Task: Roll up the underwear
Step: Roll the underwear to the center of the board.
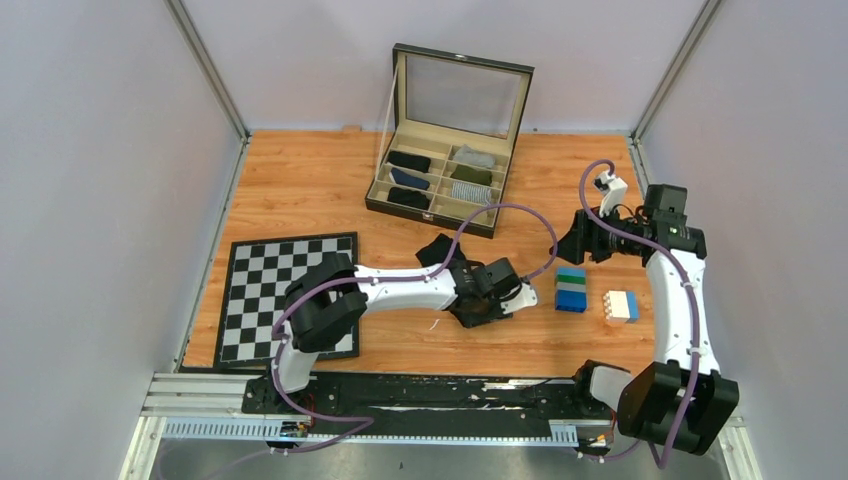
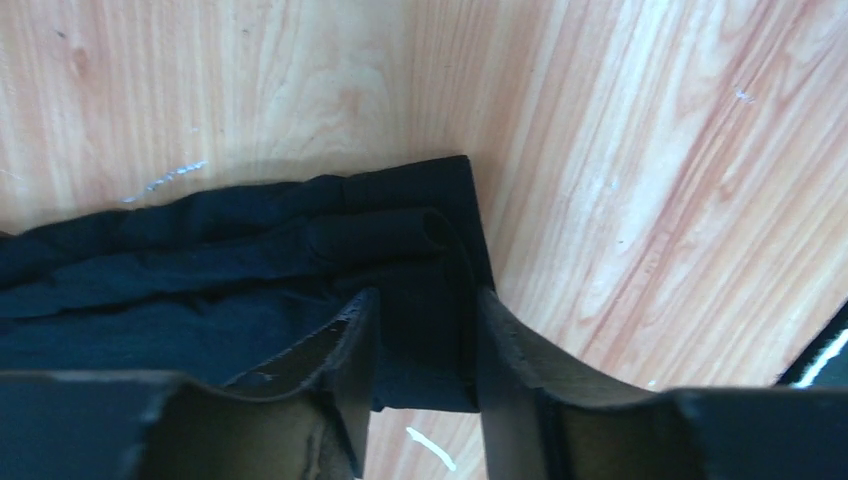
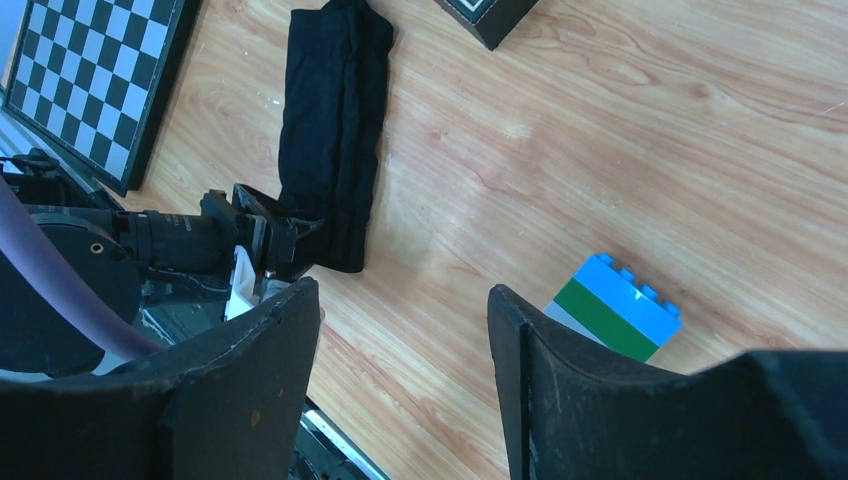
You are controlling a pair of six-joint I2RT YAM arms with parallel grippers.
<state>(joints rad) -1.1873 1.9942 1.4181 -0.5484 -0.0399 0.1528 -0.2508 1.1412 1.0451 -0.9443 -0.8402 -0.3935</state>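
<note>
**Left claw (image 1: 468, 315) (image 2: 420, 350) (image 3: 300, 245) narrowed over the end of the underwear (image 1: 436, 250) (image 2: 200, 280) (image 3: 335, 140)**

Its fingers (image 2: 345, 350) stood either side of the near end of the cloth. A gap was left between them and black cloth lay in that gap. Whether they nipped it I could not tell. The underwear was folded into a long black strip on the table (image 1: 300, 190). It ran from just in front of the box (image 1: 400, 212) (image 3: 490, 15) toward the arms, its far end near the box's front wall but not touching. A small curl of cloth showed just beyond the fingertips. The right claw (image 1: 575, 240) (image 3: 405, 300) hung wide and held nothing, up off the wood to the right of the box. Two blocks sat in front of the box and to its right. One was blue, green and white (image 1: 571, 290) (image 3: 610, 305), and just beside it was a blue and white one (image 1: 620, 306). A chessboard (image 1: 290, 290) (image 3: 90, 70) lay in front of the box and to its left, apart from the strip.
</note>
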